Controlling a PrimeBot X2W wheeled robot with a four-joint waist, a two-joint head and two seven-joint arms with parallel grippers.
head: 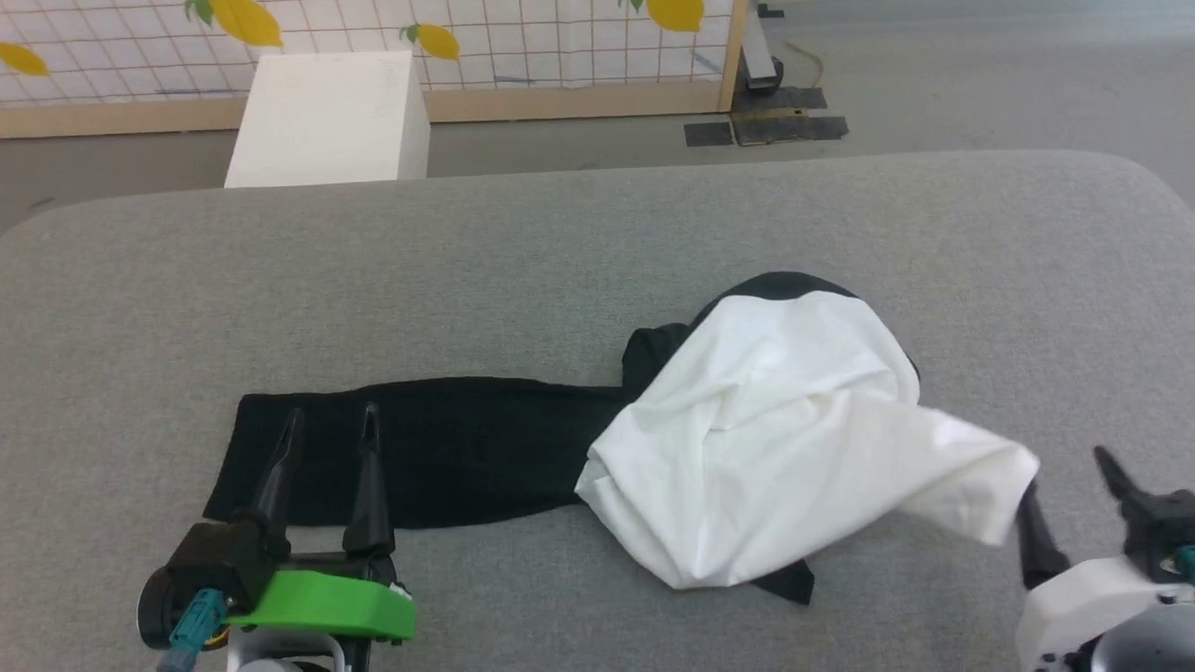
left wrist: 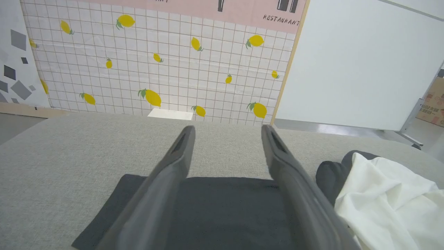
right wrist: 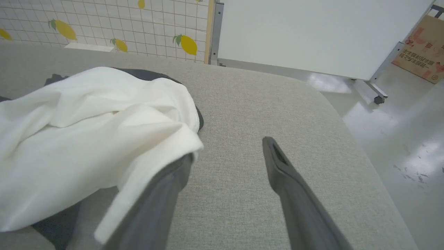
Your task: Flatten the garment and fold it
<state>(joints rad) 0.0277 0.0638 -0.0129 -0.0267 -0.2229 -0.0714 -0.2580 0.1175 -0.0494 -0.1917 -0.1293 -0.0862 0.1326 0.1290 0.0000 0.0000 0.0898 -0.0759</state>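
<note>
Right gripper (right wrist: pixel 228 149) spread; garment (right wrist: pixel 86 139) overlaps it.

A grey fabric table (head: pixel 560 243) spans the middle of the head view. Behind it, at upper left, a white box (head: pixel 327 117) stands on the grey floor (head: pixel 980 84) before a wood-framed grid wall (head: pixel 560 37) printed with lemons. Dark mats (head: pixel 789 126) lie at the top, right of centre. In the right wrist view a white board (right wrist: pixel 312 31) runs along the top, a cardboard box (right wrist: pixel 419 48) sits at upper right, and the floor at the right edge shines with glare.
</note>
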